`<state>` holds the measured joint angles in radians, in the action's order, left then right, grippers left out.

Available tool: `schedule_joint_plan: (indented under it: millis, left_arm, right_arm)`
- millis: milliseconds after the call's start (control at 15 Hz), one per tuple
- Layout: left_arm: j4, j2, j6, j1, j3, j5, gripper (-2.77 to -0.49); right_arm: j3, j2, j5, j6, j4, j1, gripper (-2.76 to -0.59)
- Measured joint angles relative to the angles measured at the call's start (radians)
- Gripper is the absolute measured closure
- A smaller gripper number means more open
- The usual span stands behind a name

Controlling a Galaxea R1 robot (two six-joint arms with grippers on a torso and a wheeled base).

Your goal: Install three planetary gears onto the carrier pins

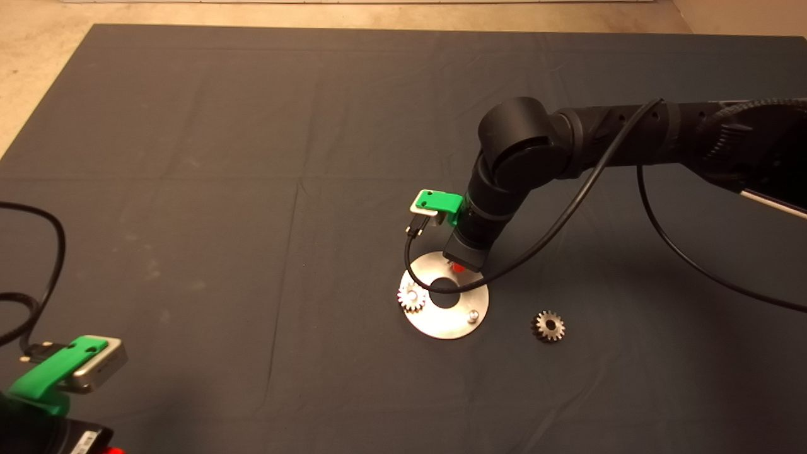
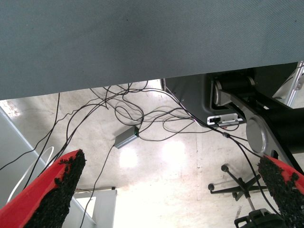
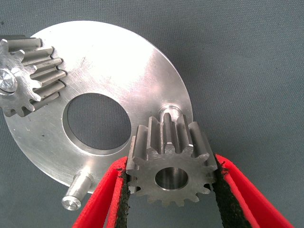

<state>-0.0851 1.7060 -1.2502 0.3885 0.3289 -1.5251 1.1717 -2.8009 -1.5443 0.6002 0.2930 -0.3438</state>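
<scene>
The shiny round disc (image 1: 441,325) lies mid-mat, right of centre. One planetary gear (image 1: 412,296) sits on the disc's left carrier pin, and also shows as the seated gear (image 3: 28,78) in the right wrist view. My right gripper (image 1: 458,267) hovers over the disc's far edge, shut on a second gear (image 3: 171,166), which it holds low above the disc (image 3: 109,61). Just beyond the held gear's teeth a bare pin (image 3: 170,110) peeks out. Another bare pin (image 1: 473,314) stands at the disc's near right. A third gear (image 1: 548,326) lies loose on the mat, right of the disc.
My left gripper (image 2: 168,190) waits open at the head view's lower left corner, and its wrist view shows floor with cables beyond the mat. The right arm's black cable (image 1: 441,287) loops across the disc.
</scene>
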Motion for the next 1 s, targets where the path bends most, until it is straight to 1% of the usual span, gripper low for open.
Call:
schedule_joint_plan:
  millis: [1000]
  left_arm:
    - [0.000, 0.000, 0.000, 0.000, 0.000, 0.000, -2.62]
  right_arm:
    - [0.004, -0.003, -0.001, 0.007, 0.002, 0.000, -1.10]
